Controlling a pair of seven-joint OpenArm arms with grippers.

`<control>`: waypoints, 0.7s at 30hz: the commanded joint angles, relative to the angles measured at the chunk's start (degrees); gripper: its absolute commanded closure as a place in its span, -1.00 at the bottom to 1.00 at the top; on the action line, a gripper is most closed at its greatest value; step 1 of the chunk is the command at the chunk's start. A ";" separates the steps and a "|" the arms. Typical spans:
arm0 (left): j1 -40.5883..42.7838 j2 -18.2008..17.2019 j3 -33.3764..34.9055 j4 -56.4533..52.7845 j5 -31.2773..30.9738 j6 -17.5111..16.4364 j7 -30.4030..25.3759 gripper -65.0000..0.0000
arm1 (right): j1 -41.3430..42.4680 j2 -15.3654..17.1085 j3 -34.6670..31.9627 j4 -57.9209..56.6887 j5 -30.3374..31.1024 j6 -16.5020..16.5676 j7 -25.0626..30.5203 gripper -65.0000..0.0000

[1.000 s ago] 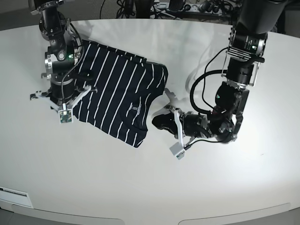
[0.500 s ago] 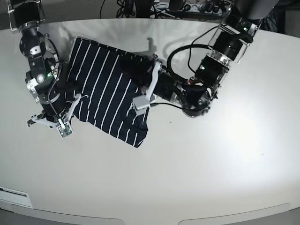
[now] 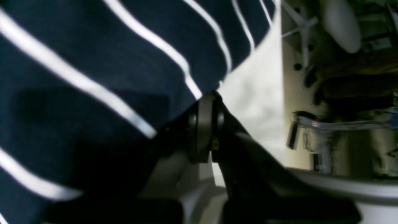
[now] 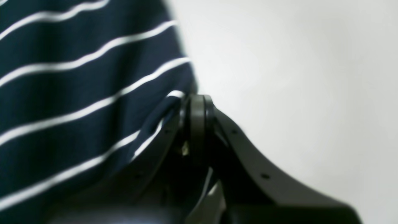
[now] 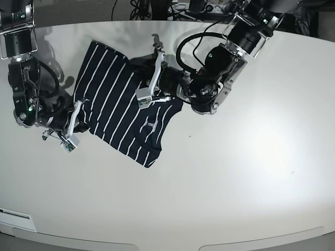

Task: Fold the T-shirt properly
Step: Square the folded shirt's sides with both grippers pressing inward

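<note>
Across upper left of base view: T-shirt point(image 5: 118, 112), dark navy, thin white stripes, partly folded, held up off white tabletop point(image 5: 251, 172) where gripped, small chest label showing. Right jaws point(image 4: 196, 115) pressed together, pinching shirt's left edge. Left jaws point(image 3: 205, 124) likewise shut, clamping cloth at shirt's upper middle; its arm lies over that fold, hiding it. Farther back, beyond tabletop edge: dark cables point(image 5: 157, 8).

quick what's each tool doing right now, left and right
Left tool: closed, pinching the edge of the T-shirt.
Right tool: closed, gripping the T-shirt's edge.
</note>
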 commanded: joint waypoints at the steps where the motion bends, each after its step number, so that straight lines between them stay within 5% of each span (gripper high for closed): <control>1: -1.60 -0.85 -0.11 0.37 4.15 0.16 0.63 1.00 | 0.44 1.16 0.92 0.83 1.36 0.20 -0.48 1.00; 10: -7.50 -3.91 -0.09 -7.45 12.33 0.16 -12.26 1.00 | -12.20 0.85 8.83 11.17 2.01 -4.52 -0.83 1.00; 15: -10.62 -3.58 -0.11 -14.58 15.91 0.16 -21.57 1.00 | -22.29 -4.17 13.68 22.80 -0.63 -7.45 -0.83 1.00; 21: -12.09 -3.63 -0.13 -15.78 14.16 0.16 -15.47 1.00 | -26.62 -10.60 17.27 27.12 -10.21 -7.61 1.90 1.00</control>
